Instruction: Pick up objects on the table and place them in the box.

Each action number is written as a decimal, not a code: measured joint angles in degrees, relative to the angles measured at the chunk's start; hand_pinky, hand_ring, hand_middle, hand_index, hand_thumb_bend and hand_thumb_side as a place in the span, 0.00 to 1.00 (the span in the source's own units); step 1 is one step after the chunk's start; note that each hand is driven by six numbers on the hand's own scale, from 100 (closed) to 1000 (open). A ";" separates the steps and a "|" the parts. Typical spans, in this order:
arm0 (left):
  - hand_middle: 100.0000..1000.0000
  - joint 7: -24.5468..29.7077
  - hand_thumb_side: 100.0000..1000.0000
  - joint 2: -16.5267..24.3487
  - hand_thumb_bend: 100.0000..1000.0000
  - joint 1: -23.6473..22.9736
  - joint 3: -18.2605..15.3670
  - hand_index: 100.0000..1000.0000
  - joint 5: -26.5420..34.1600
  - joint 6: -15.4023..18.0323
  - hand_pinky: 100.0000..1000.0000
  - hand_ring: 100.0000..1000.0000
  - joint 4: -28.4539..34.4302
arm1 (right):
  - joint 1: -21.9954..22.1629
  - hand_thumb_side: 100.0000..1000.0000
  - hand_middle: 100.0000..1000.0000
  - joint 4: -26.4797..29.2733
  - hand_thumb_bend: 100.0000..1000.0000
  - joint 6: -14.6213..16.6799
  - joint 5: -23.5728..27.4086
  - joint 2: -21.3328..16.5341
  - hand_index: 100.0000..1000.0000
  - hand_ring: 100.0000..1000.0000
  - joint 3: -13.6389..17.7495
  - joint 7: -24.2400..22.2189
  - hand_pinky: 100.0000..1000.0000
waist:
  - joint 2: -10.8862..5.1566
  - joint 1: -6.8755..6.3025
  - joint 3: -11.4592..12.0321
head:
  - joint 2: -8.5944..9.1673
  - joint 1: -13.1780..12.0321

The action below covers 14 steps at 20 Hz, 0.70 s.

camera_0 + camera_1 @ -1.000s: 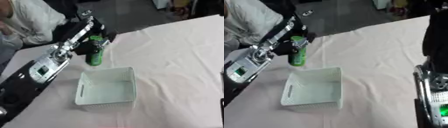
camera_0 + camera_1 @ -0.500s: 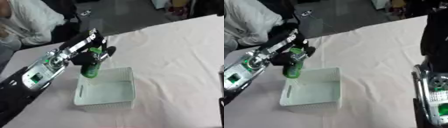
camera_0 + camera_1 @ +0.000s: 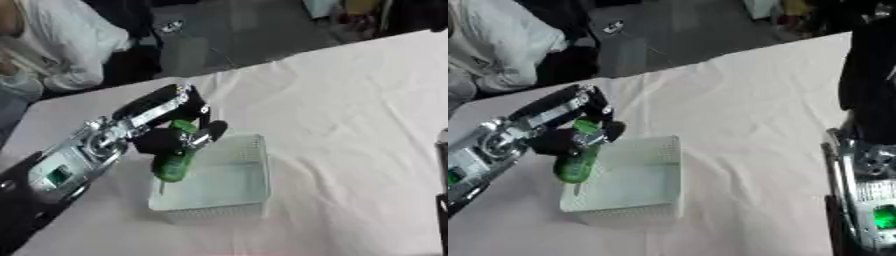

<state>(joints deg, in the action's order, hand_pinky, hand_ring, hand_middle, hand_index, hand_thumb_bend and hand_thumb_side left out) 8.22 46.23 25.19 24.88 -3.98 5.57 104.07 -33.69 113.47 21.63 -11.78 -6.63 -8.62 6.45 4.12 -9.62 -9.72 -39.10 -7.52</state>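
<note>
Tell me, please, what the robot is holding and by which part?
The left hand grips a green bottle round its upper part, over the white box.

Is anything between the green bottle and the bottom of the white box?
No. The green bottle, held by the left robot hand, hangs over the white box's bare inside, clearest in the left eye view.

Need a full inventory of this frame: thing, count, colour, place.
bottle: 1, green, tilted over the box's left edge, held in the left hand
box: 1, white, perforated walls, on the table, left of centre
tablecloth: 1, white, covering the table
person: 1, light clothing, far left edge beyond the table
left hand: 1, black, curled round the bottle above the box
right arm: 1, black and silver, right edge of the right eye view; hand partly visible
</note>
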 measured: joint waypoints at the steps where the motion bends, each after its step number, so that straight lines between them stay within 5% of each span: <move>1: 0.09 0.40 0.80 0.38 0.12 -0.59 -0.03 0.40 -1.04 0.09 0.00 0.00 0.36 | 0.00 1.00 0.46 -0.09 0.00 0.00 -0.02 -0.17 0.52 0.40 0.00 0.00 0.19 | -0.02 0.00 0.03 | 0.00 0.00; 2: 0.20 0.92 0.83 0.70 0.13 -1.10 -0.04 0.46 -2.31 0.20 0.00 0.00 0.61 | 0.00 1.00 0.46 -0.15 0.00 0.00 -0.03 -0.36 0.52 0.40 0.00 0.01 0.19 | -0.03 0.00 0.10 | 0.00 0.00; 4: 0.38 2.47 0.88 1.15 0.15 -1.95 -0.15 0.55 -5.41 0.43 0.00 0.19 0.85 | 0.00 1.00 0.46 -0.28 0.00 0.00 -0.03 -0.37 0.52 0.40 0.00 0.02 0.19 | -0.04 0.00 0.24 | -0.01 0.00; 6: 0.50 4.10 0.96 1.22 0.20 -2.60 -0.40 0.62 -8.25 0.72 0.00 0.39 0.84 | 0.00 1.00 0.46 -0.29 0.00 0.00 -0.04 -0.38 0.52 0.40 0.00 0.02 0.19 | -0.04 0.01 0.33 | -0.01 0.00; 7: 0.48 4.65 0.94 1.22 0.19 -2.76 -0.50 0.61 -9.39 0.90 0.00 0.36 0.81 | 0.00 1.00 0.46 -0.30 0.00 0.00 -0.04 -0.38 0.52 0.40 0.00 0.02 0.19 | -0.04 0.01 0.33 | -0.01 0.00; 8: 0.70 5.06 1.00 1.22 0.35 -2.85 -0.68 0.75 -10.41 1.06 0.00 0.65 0.77 | 0.00 1.00 0.46 -0.30 0.00 0.00 -0.04 -0.39 0.52 0.40 0.00 0.02 0.19 | -0.04 0.01 0.33 | -0.01 0.00; 9: 0.76 5.36 1.00 1.22 0.40 -2.86 -0.83 0.79 -11.39 1.32 0.00 0.72 0.72 | 0.00 1.00 0.46 -0.30 0.00 0.00 -0.04 -0.39 0.52 0.40 0.00 0.02 0.19 | -0.04 0.03 0.33 | -0.01 0.00; 14: 0.84 3.56 1.00 1.16 0.40 -2.82 -2.96 0.88 -15.09 2.84 0.00 0.79 0.79 | 0.01 1.00 0.46 -0.31 0.00 0.01 -0.04 -0.42 0.52 0.40 0.02 0.07 0.19 | -0.05 0.05 0.57 | -0.01 0.00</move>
<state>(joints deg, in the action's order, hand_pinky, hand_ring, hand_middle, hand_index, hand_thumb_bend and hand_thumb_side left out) 11.78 47.39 22.37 21.92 -19.08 8.41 104.87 -33.68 113.16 21.65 -11.81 -7.05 -8.61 6.51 4.07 -9.57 -9.15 -39.11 -7.52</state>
